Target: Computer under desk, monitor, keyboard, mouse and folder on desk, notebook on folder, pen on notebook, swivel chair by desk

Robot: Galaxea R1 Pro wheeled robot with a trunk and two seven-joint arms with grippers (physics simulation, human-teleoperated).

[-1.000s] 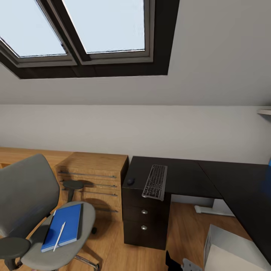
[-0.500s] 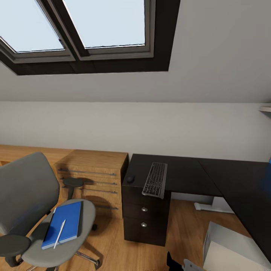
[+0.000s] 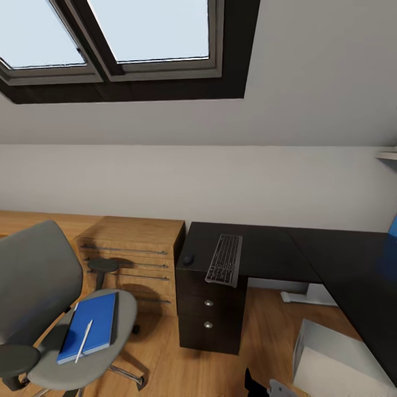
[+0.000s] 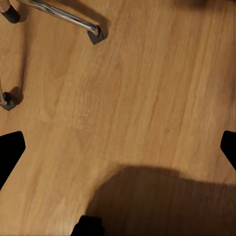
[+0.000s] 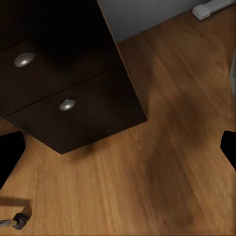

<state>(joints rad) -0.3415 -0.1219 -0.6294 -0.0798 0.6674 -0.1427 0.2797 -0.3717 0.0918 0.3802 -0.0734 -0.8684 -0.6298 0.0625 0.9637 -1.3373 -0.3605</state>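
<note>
A: Keyboard (image 3: 225, 266) lies on the glossy black desk (image 3: 286, 255), its near end jutting past the front edge above the drawers (image 3: 208, 317); a dark mouse (image 3: 188, 259) sits just beside it, near the desk's left edge

B: And the chair?

A: Swivel chair (image 3: 49, 309) stands left of the desk, apart from it, in front of a light-wood cabinet (image 3: 135, 259); the blue folder (image 3: 90, 326) lies flat on the seat with a white pen (image 3: 83, 341) across it; the pale computer (image 3: 331, 364) sits on the floor under the desk's right wing

B: Room to move?

A: Bare wooden floor (image 4: 147, 98) opens between chair and drawers; the left wrist camera sees a chrome chair leg (image 4: 64, 17) and castors at the edge of that stretch

B: Grippers?

A: Left gripper (image 4: 118, 147) is spread over bare boards, grasping nothing; right gripper (image 5: 118, 147) likewise spread, beside the drawer block's lower corner
</note>
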